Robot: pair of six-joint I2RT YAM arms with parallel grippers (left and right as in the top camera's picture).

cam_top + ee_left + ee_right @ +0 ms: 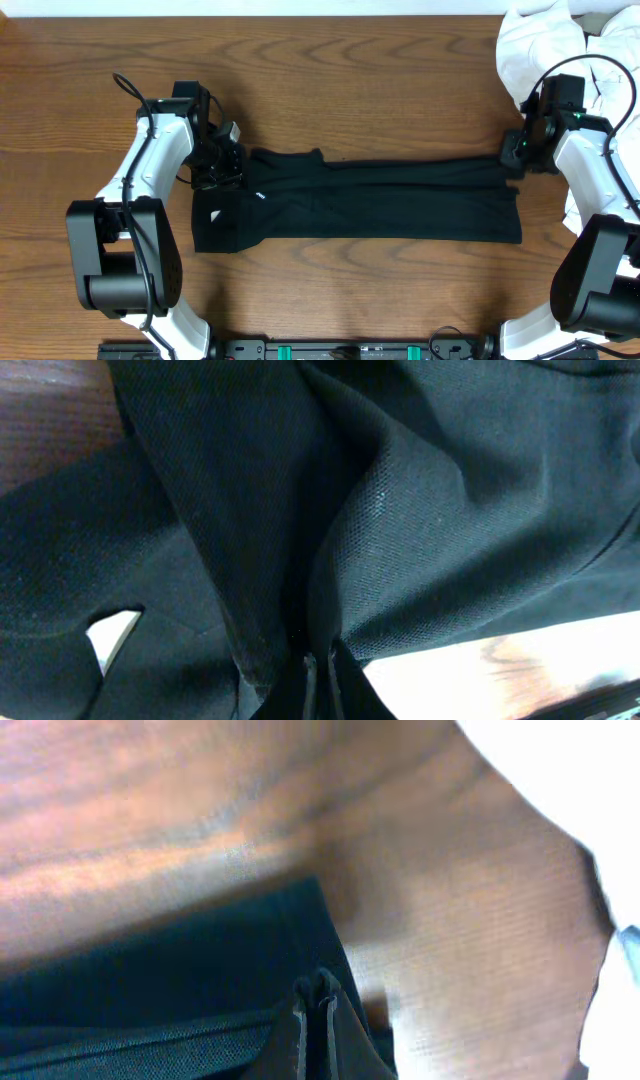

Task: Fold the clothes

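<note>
Left claw [228, 165] clenched on black garment [380, 200] edge; right claw [513, 153] clenched on opposite end. White clothes [540, 40] lie beyond right claw, on wooden table [350, 70].

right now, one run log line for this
left end effector: shut on black garment, left end | right end effector: shut on its right end | white pile: far right edge

The garment [370, 195] is plain black, the table [330, 80] brown wood-grain, and the clothes pile [535, 45] at two o'clock white.
</note>
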